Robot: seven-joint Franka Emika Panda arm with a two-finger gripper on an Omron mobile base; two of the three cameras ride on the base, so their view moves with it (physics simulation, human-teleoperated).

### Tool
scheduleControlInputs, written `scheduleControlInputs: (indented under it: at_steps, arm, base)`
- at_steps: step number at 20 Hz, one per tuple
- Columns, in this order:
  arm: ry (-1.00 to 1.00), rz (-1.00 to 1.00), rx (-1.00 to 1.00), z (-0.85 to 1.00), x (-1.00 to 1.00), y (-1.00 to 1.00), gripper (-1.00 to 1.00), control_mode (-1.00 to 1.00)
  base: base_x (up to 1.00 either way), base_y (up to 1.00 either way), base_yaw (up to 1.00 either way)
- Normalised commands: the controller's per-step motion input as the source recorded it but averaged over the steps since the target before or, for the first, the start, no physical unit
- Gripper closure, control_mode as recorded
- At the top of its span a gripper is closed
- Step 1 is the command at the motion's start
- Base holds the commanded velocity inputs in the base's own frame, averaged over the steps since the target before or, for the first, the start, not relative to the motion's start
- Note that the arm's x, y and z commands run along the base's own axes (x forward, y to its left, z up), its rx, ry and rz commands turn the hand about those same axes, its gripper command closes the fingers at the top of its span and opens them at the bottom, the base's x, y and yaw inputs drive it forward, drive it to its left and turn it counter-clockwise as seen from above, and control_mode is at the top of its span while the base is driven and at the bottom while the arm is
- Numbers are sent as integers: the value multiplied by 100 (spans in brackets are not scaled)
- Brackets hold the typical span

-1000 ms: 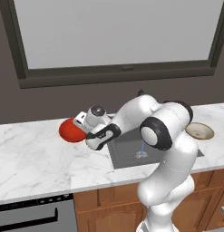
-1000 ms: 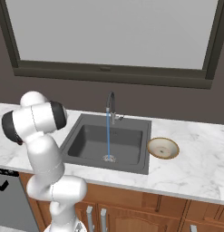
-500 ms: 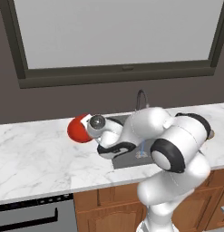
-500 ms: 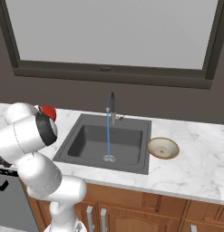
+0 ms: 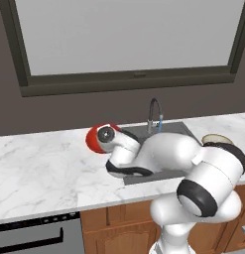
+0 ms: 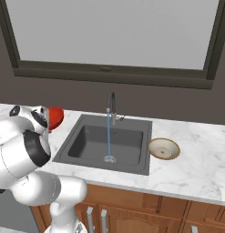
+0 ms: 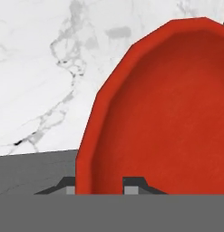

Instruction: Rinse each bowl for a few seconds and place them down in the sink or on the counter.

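I am pinching the red bowl (image 7: 163,113) by its rim in my claw (image 7: 100,185), above the counter (image 5: 39,168) at nine o'clock of the sink (image 6: 86,136); I should be keeping it level toward the stream (image 6: 108,136).

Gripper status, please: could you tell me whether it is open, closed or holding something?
Gripper: closed on the red bowl's rim, one fingertip on each side.
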Motion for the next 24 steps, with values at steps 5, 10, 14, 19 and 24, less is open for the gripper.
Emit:
scheduleControlInputs:
  at_steps: [5,10,14,19,24]
  arm:
    - [5,-22,10,45,-4,-25,100,-100]
    - [6,-8,11,35,-4,-23,100,-100]
    - [1,-4,7,7,-20,-17,100,-100]
    - [0,-4,1,0,-22,-13,100,-100]
    - [0,-5,0,0,-21,-16,100,-100]
  base:
    - [0,0,0]
    - [0,0,0]
    - [0,0,0]
    - [0,0,0]
    - [0,0,0]
